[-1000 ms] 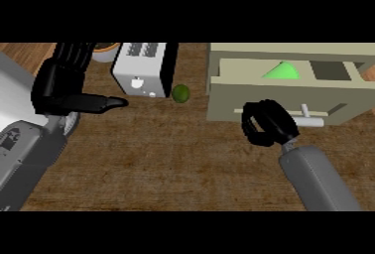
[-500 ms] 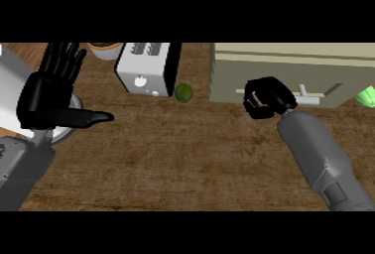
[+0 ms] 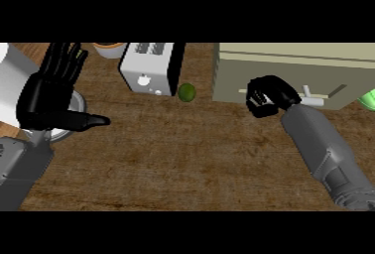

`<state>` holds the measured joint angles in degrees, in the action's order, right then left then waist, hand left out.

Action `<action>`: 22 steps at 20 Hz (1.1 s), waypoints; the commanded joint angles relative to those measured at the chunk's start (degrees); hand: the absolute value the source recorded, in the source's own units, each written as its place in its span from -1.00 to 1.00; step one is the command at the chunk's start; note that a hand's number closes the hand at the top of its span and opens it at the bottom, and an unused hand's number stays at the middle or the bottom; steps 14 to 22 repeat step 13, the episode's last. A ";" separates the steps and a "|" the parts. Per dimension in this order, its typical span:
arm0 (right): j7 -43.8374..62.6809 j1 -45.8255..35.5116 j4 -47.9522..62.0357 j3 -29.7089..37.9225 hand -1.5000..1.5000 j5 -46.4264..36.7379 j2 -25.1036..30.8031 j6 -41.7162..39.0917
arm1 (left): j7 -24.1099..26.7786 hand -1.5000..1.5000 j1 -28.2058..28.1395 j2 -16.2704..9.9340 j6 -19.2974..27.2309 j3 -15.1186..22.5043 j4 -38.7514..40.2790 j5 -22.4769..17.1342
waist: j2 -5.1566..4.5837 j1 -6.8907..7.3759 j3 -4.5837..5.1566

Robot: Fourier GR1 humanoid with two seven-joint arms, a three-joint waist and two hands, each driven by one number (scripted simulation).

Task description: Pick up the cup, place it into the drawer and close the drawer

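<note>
One beige drawer unit fills the upper right of the frame, its long axis running left to right along the top, its front face turned toward the lower edge. A pale bar handle crosses that front face, also lying left to right. The drawer front sits flush with the unit.

The right hand is in the upper right of centre, its fingers clenched in front of the drawer face, just left of the handle; whether they close on the handle itself cannot be told. Its grey forearm slants down to the lower right corner.

One bright green object, the cup, shows only as a sliver at the right edge, just beside the unit's right end; which way it points cannot be told.

The left hand rests at the left side, fingers straight and pointing up the frame, thumb out to the right, grasping nothing.

One white toaster stands at top centre, with one small olive-green round object just to its right, at its lower corner. One orange-rimmed bowl is cut by the upper edge, left of the toaster.
</note>
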<state>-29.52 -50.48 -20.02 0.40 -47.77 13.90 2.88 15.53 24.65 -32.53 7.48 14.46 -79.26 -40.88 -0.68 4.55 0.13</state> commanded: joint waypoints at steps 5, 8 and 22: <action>2.56 -6.61 4.98 4.83 1.00 2.43 4.08 0.89 | 0.60 -1.00 0.19 1.61 -2.15 1.04 0.66 0.29 | -2.47 2.13 -0.41; 0.98 -6.35 5.16 5.91 1.00 3.34 6.00 0.70 | 0.55 -1.00 0.31 2.04 -1.58 0.95 0.24 0.37 | -2.54 2.39 -0.45; 0.02 -6.31 6.16 6.10 1.00 3.38 5.48 1.36 | 0.89 -1.00 -0.25 1.91 -3.05 0.59 1.13 0.13 | -2.24 2.33 -0.38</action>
